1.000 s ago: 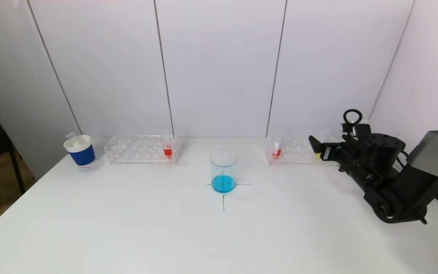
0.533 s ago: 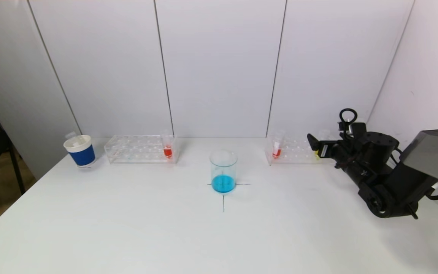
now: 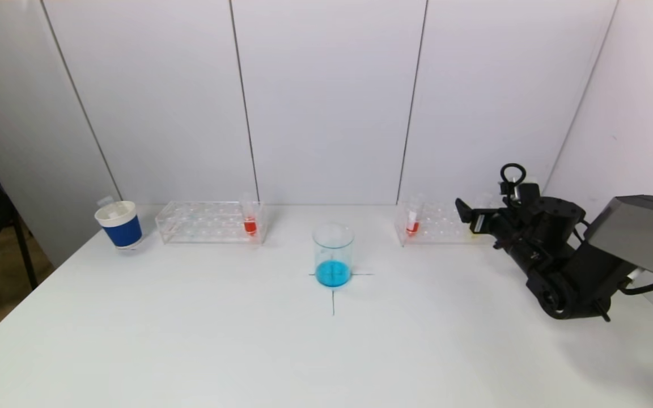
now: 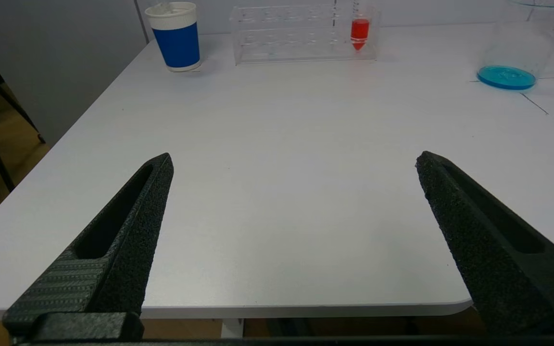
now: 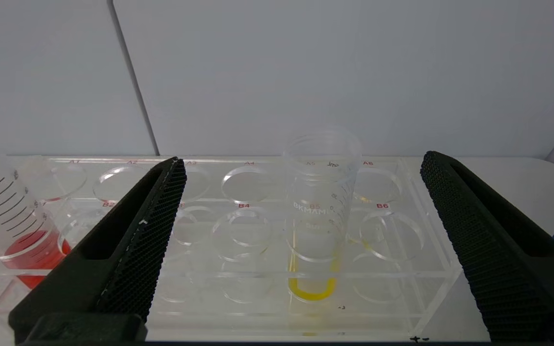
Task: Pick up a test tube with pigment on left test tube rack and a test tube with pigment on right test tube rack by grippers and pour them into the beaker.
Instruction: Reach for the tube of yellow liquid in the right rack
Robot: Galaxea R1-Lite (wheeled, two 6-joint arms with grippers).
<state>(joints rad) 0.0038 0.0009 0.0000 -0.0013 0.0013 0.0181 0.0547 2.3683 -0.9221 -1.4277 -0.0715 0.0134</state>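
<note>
While my right tool (image 5: 301, 250) hovers open just short of the right rack (image 3: 437, 222), I judge I am in the approach to the first pick. Its yellow tube (image 5: 316, 211) stands upright between the spread fingers, ungripped; I need to advance, then close on it. My left tool (image 4: 291, 240), open and empty, hangs at the near desk (image 3: 190, 340) edge, well apart from the left rack (image 3: 202, 222), its red tube (image 3: 250, 224) and the beaker (image 3: 333, 255).

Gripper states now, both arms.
Left gripper: open, empty, over the table's near edge.
Right gripper: open, empty, at the right rack.
</note>
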